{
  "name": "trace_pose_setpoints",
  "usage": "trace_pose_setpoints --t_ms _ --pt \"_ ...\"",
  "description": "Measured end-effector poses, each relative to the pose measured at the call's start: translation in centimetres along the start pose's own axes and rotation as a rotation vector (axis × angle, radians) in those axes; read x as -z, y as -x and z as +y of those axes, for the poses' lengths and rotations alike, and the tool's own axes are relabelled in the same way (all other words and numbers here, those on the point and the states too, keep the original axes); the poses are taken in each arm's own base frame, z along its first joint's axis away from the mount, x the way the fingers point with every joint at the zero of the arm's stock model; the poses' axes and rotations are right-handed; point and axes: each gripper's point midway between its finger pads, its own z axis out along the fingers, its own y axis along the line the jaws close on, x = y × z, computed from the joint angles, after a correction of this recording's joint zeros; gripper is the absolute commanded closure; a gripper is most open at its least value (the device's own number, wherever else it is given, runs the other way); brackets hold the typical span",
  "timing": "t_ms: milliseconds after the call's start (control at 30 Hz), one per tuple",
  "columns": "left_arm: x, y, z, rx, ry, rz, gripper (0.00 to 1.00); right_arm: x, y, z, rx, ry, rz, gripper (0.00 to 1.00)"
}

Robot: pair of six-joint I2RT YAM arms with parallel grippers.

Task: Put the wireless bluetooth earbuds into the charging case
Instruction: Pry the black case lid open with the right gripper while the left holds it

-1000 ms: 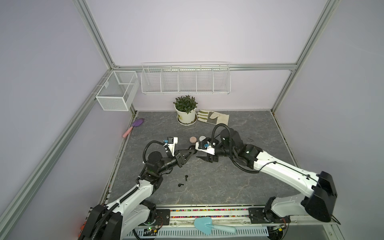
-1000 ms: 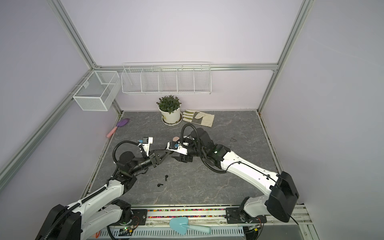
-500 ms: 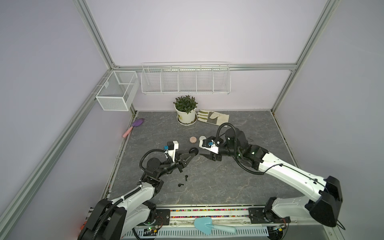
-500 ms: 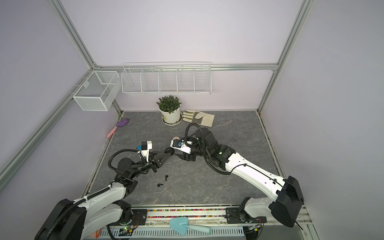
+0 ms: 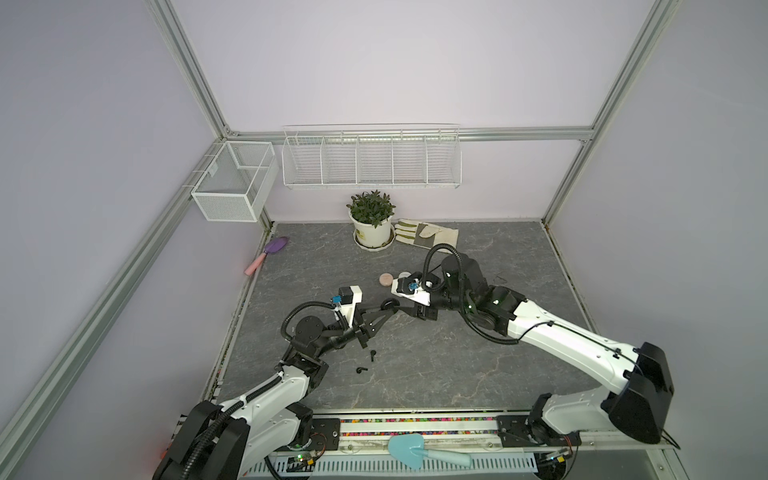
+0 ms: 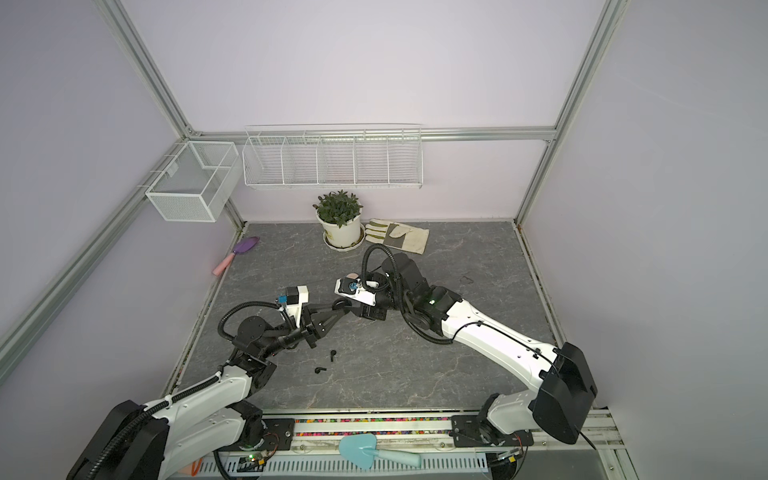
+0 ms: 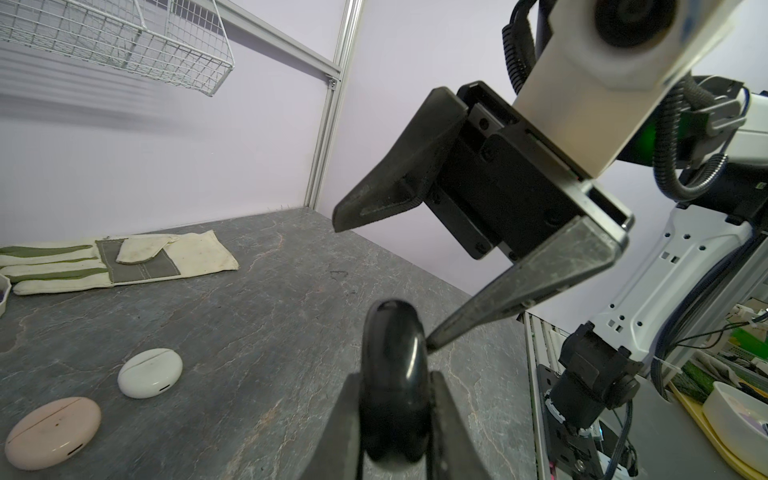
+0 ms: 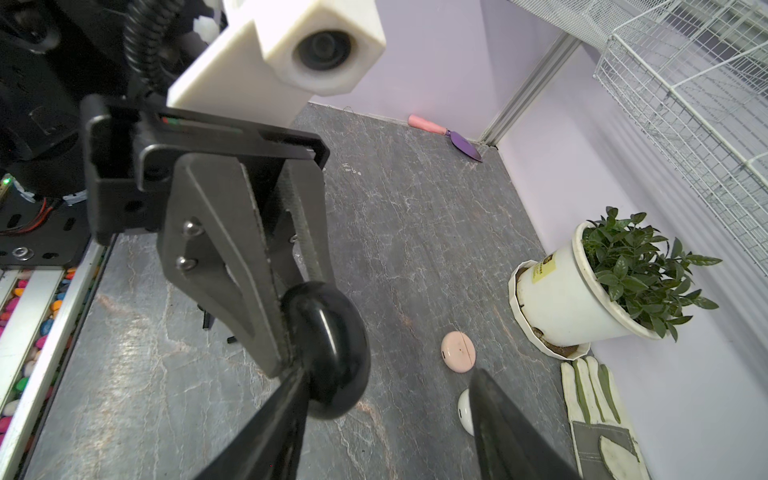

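One black case [image 8: 328,349] is sitting clamped in the left gripper [image 7: 394,376], centre-frame; the wide-open right gripper [image 7: 382,282] is probably lining up to pry its lid.

A black case [image 7: 392,374], pink case [image 7: 52,432], white case [image 7: 149,372].

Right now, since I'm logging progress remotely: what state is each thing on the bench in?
left hand: shut on the black case, held above the table.
right hand: open, one fingertip at that case's rim.
black case: lid shut, on edge.
pink case: shut, lying flat.
white case: shut, lying flat.
two black earbuds: loose on the table, uncased.
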Motion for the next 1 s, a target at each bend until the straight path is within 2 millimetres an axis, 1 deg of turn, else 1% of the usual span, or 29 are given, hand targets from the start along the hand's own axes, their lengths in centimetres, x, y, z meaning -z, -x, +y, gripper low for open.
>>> trace_pose_setpoints --t_ms 200,600,1000 --pt "0.1 -0.1 0.0 0.007 0.008 0.006 1.0 -0.4 0.4 0.5 0.013 0.014 -0.004 0.36" --pt "0.1 -0.2 0.2 0.015 0.021 0.008 1.0 -0.3 1.1 -0.3 0.029 -0.017 -0.009 0.38" --pt "0.1 -0.3 0.4 0.026 0.029 0.011 1.0 -0.4 0.9 -0.6 0.033 -0.036 0.003 0.38"
